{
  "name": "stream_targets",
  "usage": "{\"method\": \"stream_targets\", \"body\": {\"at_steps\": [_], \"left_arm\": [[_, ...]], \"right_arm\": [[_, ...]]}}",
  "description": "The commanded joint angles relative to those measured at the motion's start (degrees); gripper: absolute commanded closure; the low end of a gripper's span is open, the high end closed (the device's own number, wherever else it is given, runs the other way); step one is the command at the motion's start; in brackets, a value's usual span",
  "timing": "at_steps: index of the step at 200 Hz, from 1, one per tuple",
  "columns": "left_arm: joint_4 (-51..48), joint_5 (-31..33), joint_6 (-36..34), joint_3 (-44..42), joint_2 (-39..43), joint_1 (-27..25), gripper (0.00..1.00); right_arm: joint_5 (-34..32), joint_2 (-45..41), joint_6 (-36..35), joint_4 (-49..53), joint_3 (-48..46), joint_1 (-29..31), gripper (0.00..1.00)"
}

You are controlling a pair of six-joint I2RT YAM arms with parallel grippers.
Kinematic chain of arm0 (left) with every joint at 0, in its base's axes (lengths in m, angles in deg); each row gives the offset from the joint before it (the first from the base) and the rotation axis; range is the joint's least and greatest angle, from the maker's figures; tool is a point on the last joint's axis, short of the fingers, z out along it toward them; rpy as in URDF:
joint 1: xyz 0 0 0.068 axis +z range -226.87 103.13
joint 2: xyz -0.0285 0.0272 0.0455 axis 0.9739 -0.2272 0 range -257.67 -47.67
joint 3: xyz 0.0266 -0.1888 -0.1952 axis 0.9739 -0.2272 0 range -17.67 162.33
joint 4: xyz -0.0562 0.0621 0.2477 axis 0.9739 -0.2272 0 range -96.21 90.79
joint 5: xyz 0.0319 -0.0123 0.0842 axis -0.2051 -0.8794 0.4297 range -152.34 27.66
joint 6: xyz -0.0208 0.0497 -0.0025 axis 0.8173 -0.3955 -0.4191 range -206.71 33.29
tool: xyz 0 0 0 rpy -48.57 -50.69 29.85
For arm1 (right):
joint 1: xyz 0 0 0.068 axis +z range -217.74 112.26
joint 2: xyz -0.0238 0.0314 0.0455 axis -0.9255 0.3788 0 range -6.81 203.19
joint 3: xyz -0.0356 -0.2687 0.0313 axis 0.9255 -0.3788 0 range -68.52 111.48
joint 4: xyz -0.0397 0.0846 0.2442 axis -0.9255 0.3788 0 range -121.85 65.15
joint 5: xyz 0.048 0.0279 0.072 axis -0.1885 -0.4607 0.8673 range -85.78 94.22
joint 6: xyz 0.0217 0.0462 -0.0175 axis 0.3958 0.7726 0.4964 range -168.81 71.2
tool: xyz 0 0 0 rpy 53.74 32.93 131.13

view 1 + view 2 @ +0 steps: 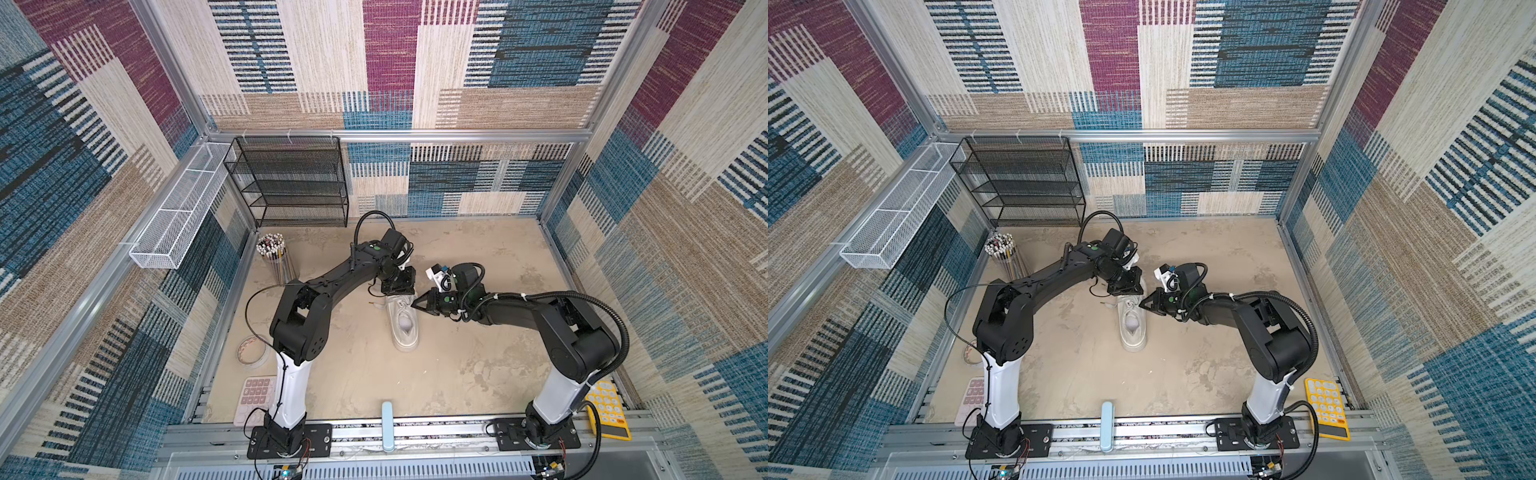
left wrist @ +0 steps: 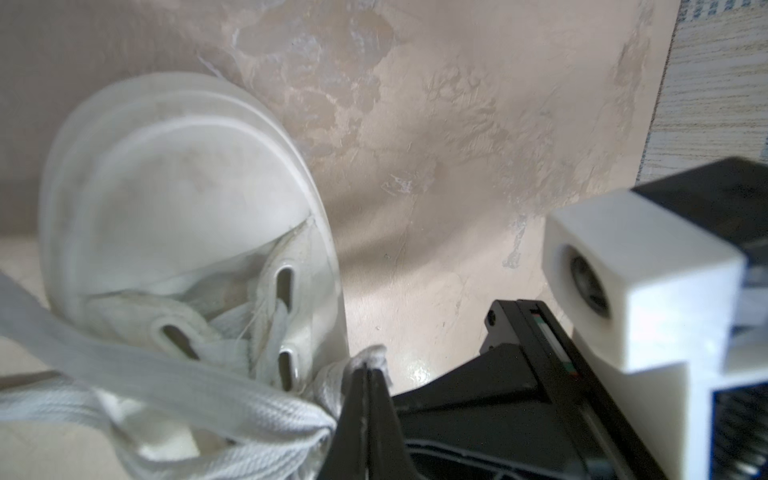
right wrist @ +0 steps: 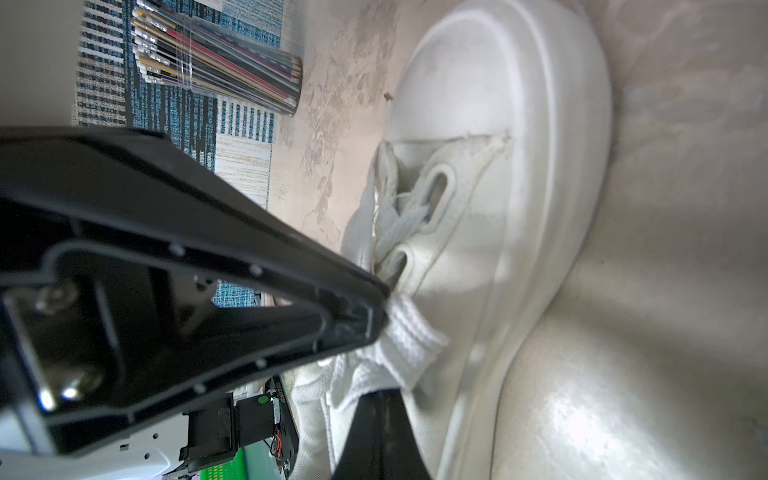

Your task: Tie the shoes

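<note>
White laces [image 2: 187, 374] looked limp and slippery. My left gripper [image 2: 365, 372] pinched one shut at lower centre, right gripper [image 3: 376, 395] probably likewise. Best held near the eyelets [image 2: 284, 286].

A black mesh rack [image 1: 291, 183] stands at the back of the worktop [image 1: 478, 374]. A white mesh basket [image 1: 178, 208] hangs beside the rack. In front of it stands a cup of pencils [image 1: 274, 259]. Farther forward lie a tape roll [image 1: 245, 360] and a pink calculator [image 1: 254, 399]. Diagonally opposite the rack lies a yellow calculator [image 1: 609, 409]. Far forward is a pale blue bar [image 1: 387, 424], perhaps a handle.
</note>
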Motion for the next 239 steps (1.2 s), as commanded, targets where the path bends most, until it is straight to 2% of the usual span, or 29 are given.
{"method": "stream_targets", "body": {"at_steps": [1, 131, 239], "left_arm": [[-1.0, 1.5, -1.6, 0.7, 0.8, 0.4, 1.00], [-2.3, 3.4, -2.9, -0.3, 2.4, 2.8, 1.00], [-6.0, 8.7, -7.1, 1.1, 3.9, 5.1, 1.00]], "right_arm": [[0.3, -0.6, -0.8, 0.6, 0.0, 0.0, 1.00], [-3.1, -3.2, -5.3, 9.1, -0.2, 0.0, 1.00], [-6.5, -5.9, -10.2, 18.2, 0.1, 0.0, 1.00]]}}
